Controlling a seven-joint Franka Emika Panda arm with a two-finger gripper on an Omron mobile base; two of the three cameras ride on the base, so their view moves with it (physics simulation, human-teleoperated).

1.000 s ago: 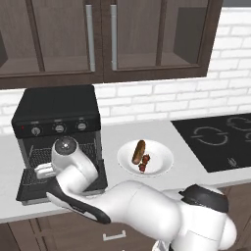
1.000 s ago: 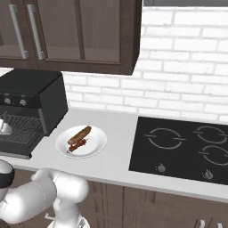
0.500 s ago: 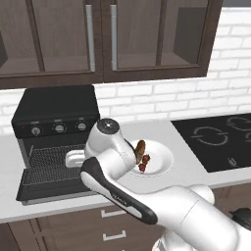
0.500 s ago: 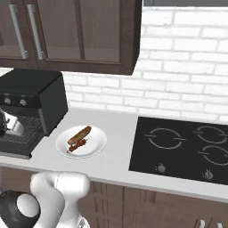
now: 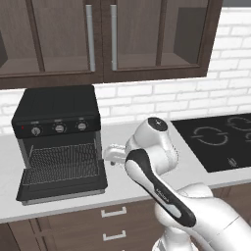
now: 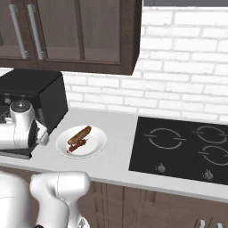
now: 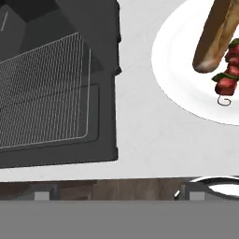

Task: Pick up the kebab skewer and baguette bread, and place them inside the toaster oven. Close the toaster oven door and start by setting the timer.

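- Gripper (image 5: 112, 156) released, nothing in it, just right of the toaster oven (image 5: 58, 133).
- Toaster oven door (image 5: 62, 182) dropped open.
- Baguette bread (image 6: 79, 134) and kebab skewer (image 6: 78, 144) side by side on a white plate (image 6: 95, 144), right of the toaster oven.

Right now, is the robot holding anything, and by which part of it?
Nothing is held. The gripper is open, and the bread and the skewer lie on the plate.

wall: white brick (image 6: 187, 67)
cabinets: dark wood, glass-fronted (image 5: 103, 39), above the counter
counter: pale grey (image 5: 127, 137)
cooktop: flat black (image 6: 178, 147)
drawers: dark wood (image 5: 112, 225), below counter
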